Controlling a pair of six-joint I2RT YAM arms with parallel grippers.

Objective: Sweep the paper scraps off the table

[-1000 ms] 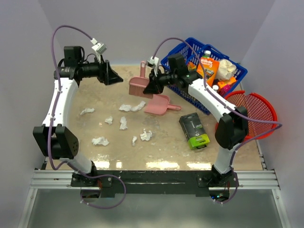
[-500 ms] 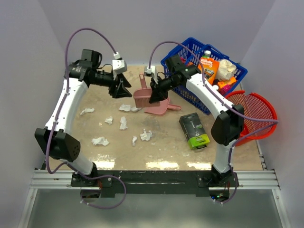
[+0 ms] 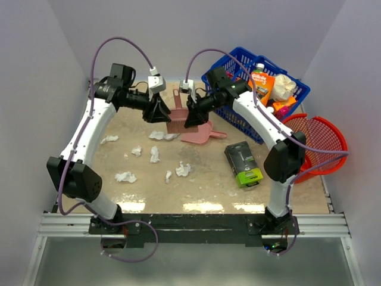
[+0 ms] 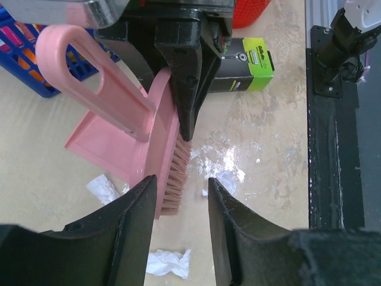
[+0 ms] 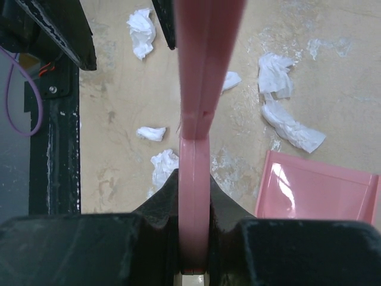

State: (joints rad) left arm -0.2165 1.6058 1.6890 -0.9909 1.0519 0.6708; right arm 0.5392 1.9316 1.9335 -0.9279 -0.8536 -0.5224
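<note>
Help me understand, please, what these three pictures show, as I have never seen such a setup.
These are two white robot arms, the left arm and the right arm, bolted at the near edge of a table. The wide picture looks down from above; the other two come from cameras on each wrist. On the table lie small paper scraps, a pink dustpan and a black-and-green box; a blue basket and a red basket sit at the right. The right fingers are shut on a pink brush. The left fingers stand open close to its bristles, gripping nothing.
</note>
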